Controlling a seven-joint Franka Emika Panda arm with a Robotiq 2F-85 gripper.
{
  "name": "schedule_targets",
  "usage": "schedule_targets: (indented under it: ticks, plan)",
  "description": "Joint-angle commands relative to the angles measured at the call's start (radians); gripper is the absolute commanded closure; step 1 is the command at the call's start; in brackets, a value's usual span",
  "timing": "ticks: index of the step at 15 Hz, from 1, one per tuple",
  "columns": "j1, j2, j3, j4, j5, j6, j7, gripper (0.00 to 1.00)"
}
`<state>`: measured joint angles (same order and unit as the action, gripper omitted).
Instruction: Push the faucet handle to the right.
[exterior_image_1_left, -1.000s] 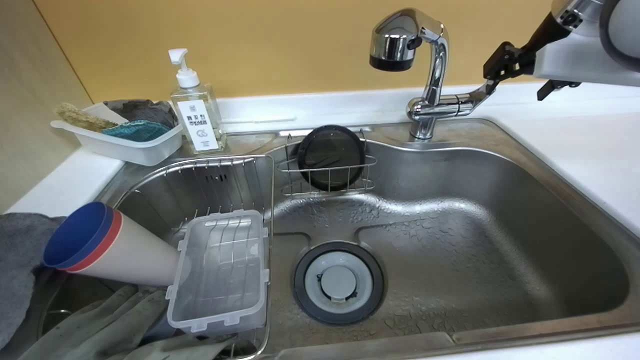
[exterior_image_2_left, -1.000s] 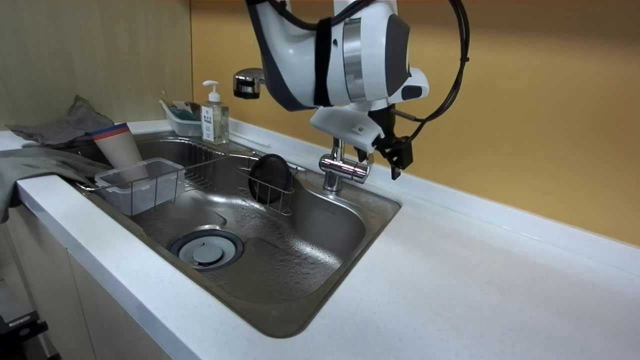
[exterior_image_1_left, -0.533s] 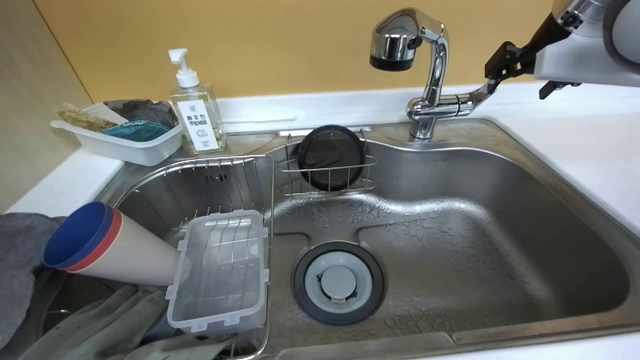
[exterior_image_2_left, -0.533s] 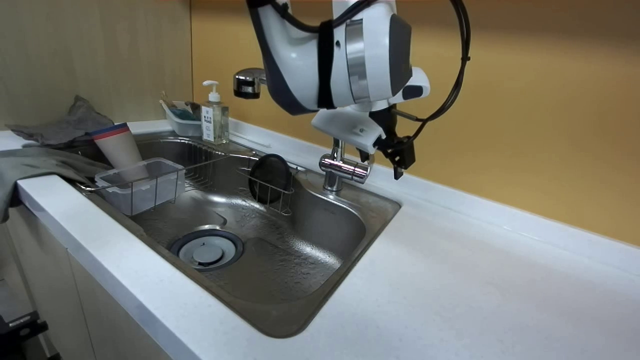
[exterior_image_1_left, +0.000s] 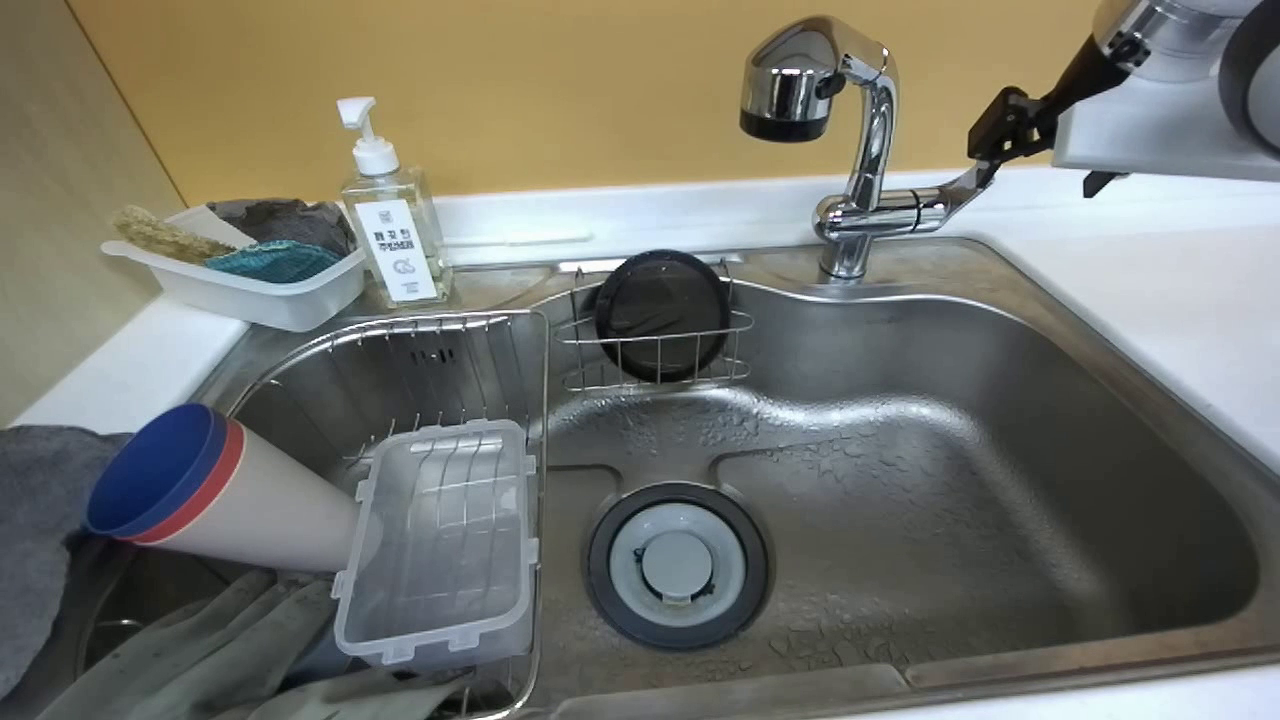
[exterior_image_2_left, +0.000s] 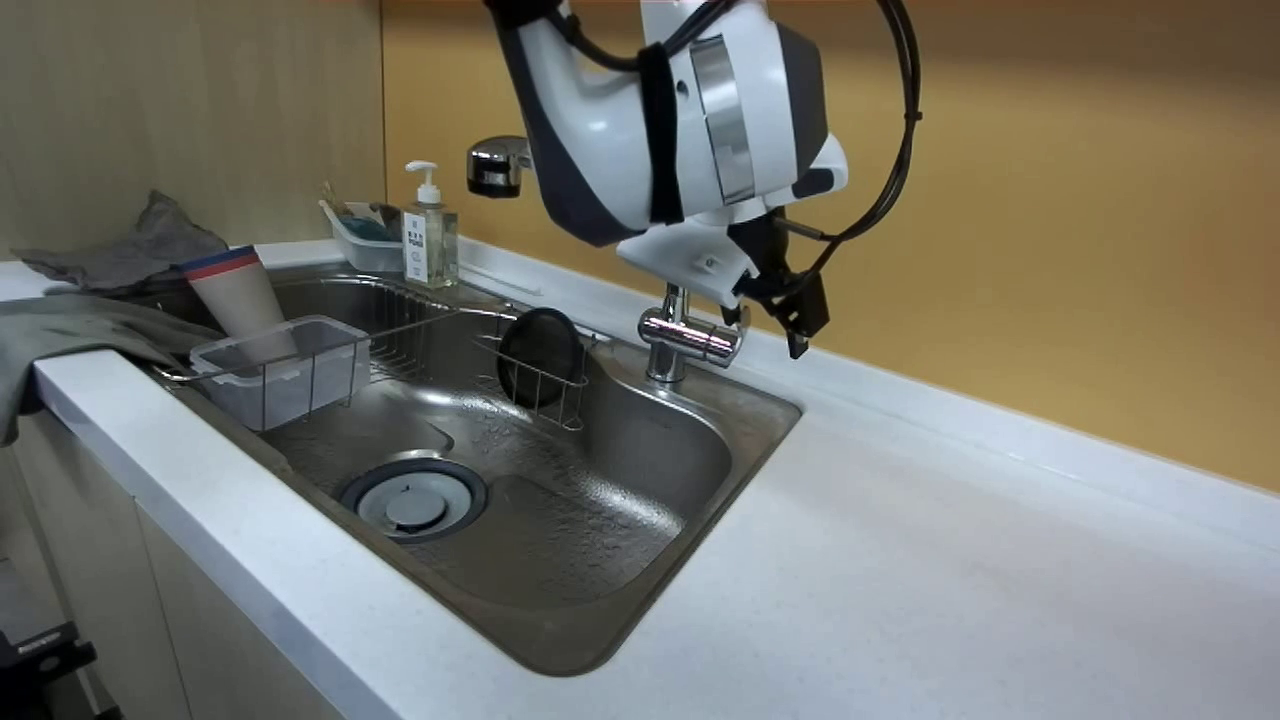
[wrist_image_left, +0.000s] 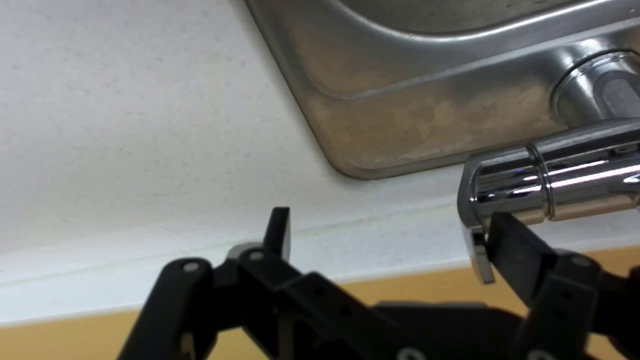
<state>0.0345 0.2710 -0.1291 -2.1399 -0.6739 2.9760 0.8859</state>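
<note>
The chrome faucet (exterior_image_1_left: 872, 130) stands at the back edge of the sink; it also shows in an exterior view (exterior_image_2_left: 668, 335). Its handle is a thin lever (exterior_image_1_left: 966, 190) on the end of a sideways barrel, tilted up and away from it. In the wrist view the lever (wrist_image_left: 481, 255) lies between my spread fingers. My gripper (wrist_image_left: 390, 220) is open. One finger is at the lever's inner side, on the barrel side, and appears to touch it. The other finger is well apart. The gripper also shows in both exterior views (exterior_image_1_left: 1040, 172) (exterior_image_2_left: 765, 332).
The steel sink (exterior_image_1_left: 900, 520) has a wire rack with a clear plastic box (exterior_image_1_left: 440, 560) and stacked cups (exterior_image_1_left: 250, 490). A soap bottle (exterior_image_1_left: 395, 235) and a white tray (exterior_image_1_left: 290, 300) stand at the back. The yellow wall (exterior_image_2_left: 1080, 250) is close behind the gripper.
The arm and wrist have shifted and tilted slightly over the last half second. The finger at the lever stays nearly in place. The handle shows no clear movement.
</note>
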Motion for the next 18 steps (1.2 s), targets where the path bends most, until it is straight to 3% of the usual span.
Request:
schedule_targets:
  ticks: [1, 7, 8, 18]
  plan:
    - [0.069, 0.001, -0.085, 0.032, -0.095, -0.020, 0.144, 0.00]
    - [0.133, -0.003, -0.138, 0.022, -0.117, -0.051, 0.238, 0.00]
    - [0.111, 0.000, -0.112, 0.003, -0.092, -0.014, 0.171, 0.00]
    - [0.141, 0.050, -0.157, 0.063, -0.116, -0.021, 0.263, 0.00]
